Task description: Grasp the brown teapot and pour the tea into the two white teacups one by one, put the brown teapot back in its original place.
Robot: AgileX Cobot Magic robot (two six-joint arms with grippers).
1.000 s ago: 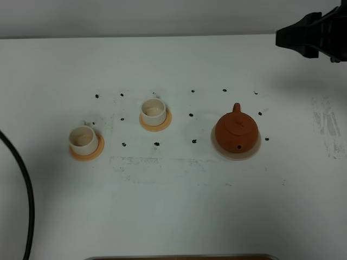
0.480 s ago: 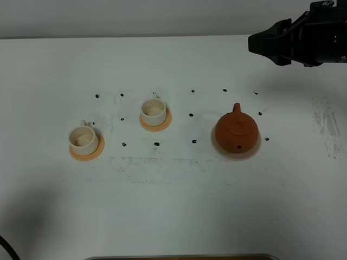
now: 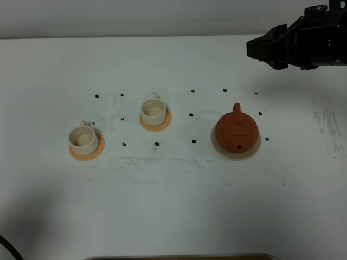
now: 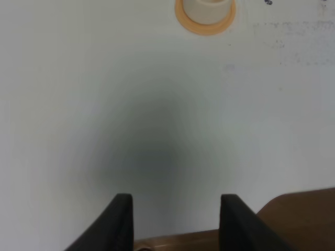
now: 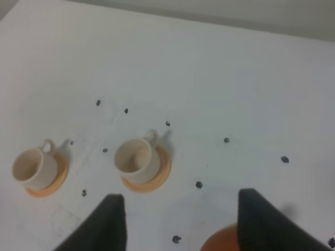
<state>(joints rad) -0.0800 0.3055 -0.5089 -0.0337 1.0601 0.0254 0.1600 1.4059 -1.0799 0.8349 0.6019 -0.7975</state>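
Observation:
The brown teapot (image 3: pixel 236 131) stands upright on its pale saucer (image 3: pixel 236 156) at the table's right-centre, with nothing touching it. In the right wrist view only a sliver of the teapot (image 5: pixel 220 241) shows at the frame's edge. The two white teacups (image 3: pixel 84 138) (image 3: pixel 153 111) sit on orange coasters to the left; both teacups (image 5: pixel 34 166) (image 5: pixel 135 159) also appear in the right wrist view. My right gripper (image 3: pixel 256 51) (image 5: pixel 180 222) hovers open and empty behind and to the right of the teapot. My left gripper (image 4: pixel 175 222) is open over bare table, with one teacup (image 4: pixel 208 6) far ahead of it.
Small black dots (image 3: pixel 194 141) mark the white tabletop around the cups and teapot. A brown wooden edge (image 3: pixel 179 257) runs along the table's near side, also seen as a brown board (image 4: pixel 301 214) in the left wrist view. A black cable (image 3: pixel 4 246) shows at the near left corner.
My right arm has come in from the far right corner, moving left toward the teapot; it is still moving. The black cable at left has dropped mostly out of view.

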